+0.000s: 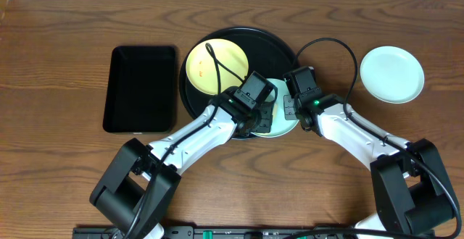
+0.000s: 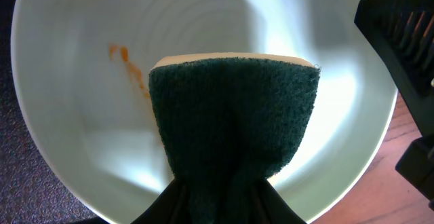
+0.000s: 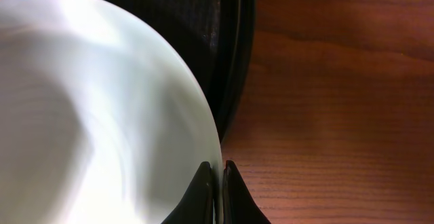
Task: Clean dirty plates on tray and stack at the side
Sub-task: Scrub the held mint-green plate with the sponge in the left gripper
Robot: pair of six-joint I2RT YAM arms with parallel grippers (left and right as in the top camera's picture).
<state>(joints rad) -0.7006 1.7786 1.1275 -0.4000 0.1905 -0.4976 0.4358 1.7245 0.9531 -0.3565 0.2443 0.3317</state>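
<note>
The round black tray (image 1: 279, 45) holds a pale yellow plate (image 1: 217, 66) at its left and a mint-blue plate (image 1: 284, 125) at its front right edge. My left gripper (image 1: 255, 117) is shut on a dark green sponge (image 2: 234, 119) pressed on this mint plate (image 2: 74, 136), beside an orange smear (image 2: 125, 58). My right gripper (image 3: 218, 173) is shut on the same plate's rim (image 3: 102, 115), and it shows in the overhead view (image 1: 293, 108). A second mint-blue plate (image 1: 391, 74) lies on the table at the right.
A black rectangular tray (image 1: 141, 88) lies left of the round tray. The round tray's rim (image 3: 234, 61) runs just beside the held plate, with wooden table (image 3: 339, 102) to its right. The right gripper's black body (image 2: 403, 61) is close by in the left wrist view.
</note>
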